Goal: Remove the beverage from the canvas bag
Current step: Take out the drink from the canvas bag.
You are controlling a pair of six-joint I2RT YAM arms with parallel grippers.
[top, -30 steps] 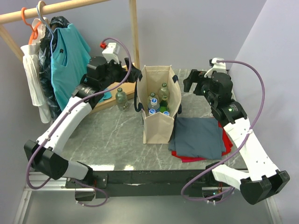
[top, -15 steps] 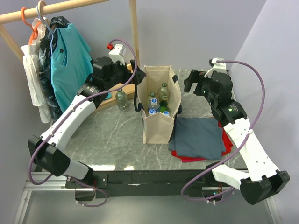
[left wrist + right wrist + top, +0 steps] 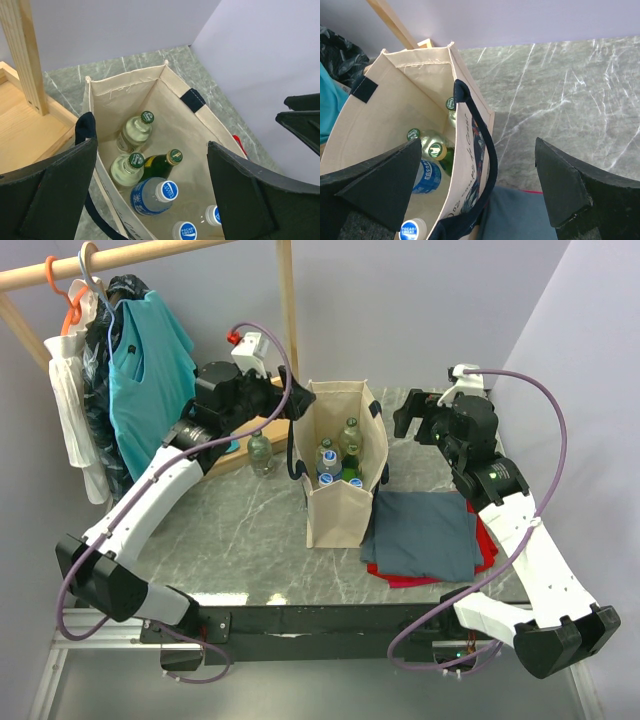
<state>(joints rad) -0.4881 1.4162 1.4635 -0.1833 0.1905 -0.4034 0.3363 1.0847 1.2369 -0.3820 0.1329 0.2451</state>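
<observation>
The beige canvas bag [image 3: 338, 520] stands upright mid-table with its mouth open and its navy handles [image 3: 482, 150] hanging down. Inside stand several beverage bottles: clear ones with green caps [image 3: 134, 132], a dark green one [image 3: 159, 165], and blue-labelled ones with blue-white caps [image 3: 151, 196]. My left gripper [image 3: 288, 400] hovers open above the bag's left rim; in its wrist view the left gripper [image 3: 151, 145] frames the bottles from above, touching none. My right gripper [image 3: 408, 416] hangs open to the right of the bag, clear of the bag's wall and handle.
One clear bottle [image 3: 259, 451] stands on the table left of the bag. A folded grey-blue cloth [image 3: 425, 532] lies on a red cloth right of the bag. A wooden clothes rack [image 3: 288, 310] with hanging garments [image 3: 145, 370] fills the back left.
My left wrist has shifted and turned slightly at the bag's left rim. The right arm, the bag and the bottles have not moved.
</observation>
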